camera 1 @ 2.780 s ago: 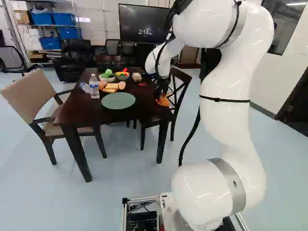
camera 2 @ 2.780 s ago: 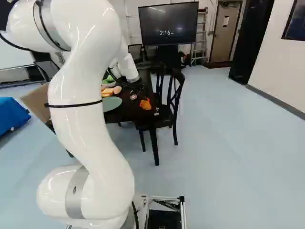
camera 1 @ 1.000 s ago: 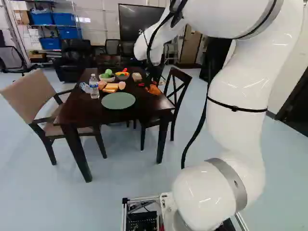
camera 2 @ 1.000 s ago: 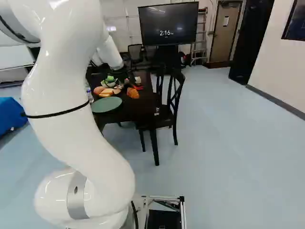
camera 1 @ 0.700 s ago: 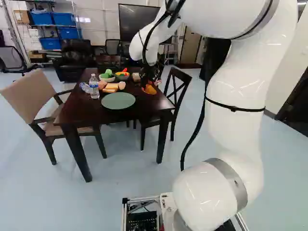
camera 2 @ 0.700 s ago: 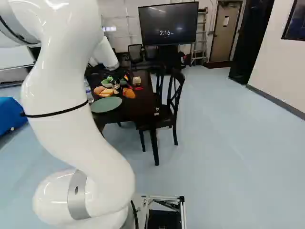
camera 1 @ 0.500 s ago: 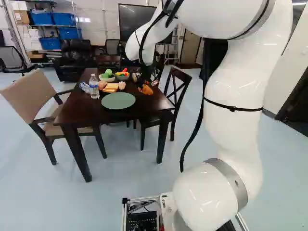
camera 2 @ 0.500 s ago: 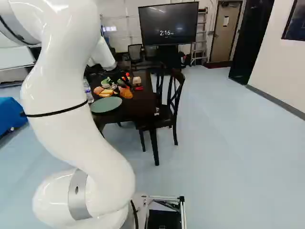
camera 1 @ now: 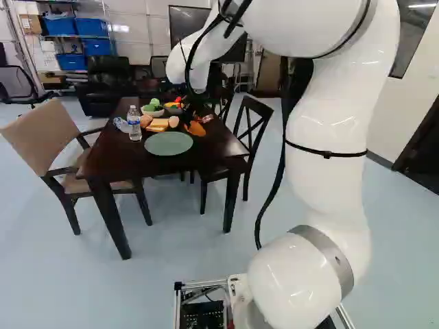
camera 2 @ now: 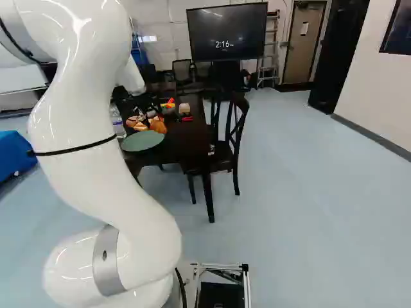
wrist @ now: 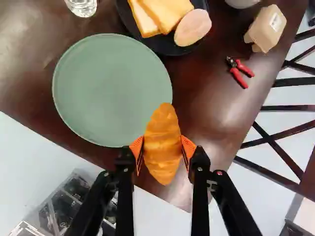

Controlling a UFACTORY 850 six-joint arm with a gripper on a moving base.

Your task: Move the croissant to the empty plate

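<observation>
The big white arm (camera 1: 329,130) reaches out over the dark table (camera 1: 116,161). Beyond it, the screen (camera 2: 226,32) shows white clock digits. The green plate (wrist: 108,88) lies where it did a few seconds ago. I see the black gripper (camera 1: 195,120) with its fingers parted only by the croissant's width, pinching it between orange pads. The bottle (camera 1: 134,123) wears a printed label. The croissant (wrist: 162,147) overlaps the plate's rim in the wrist view. Earlier it was out by the table's right edge in the left base view; the arm has carried it closer to the plate.
</observation>
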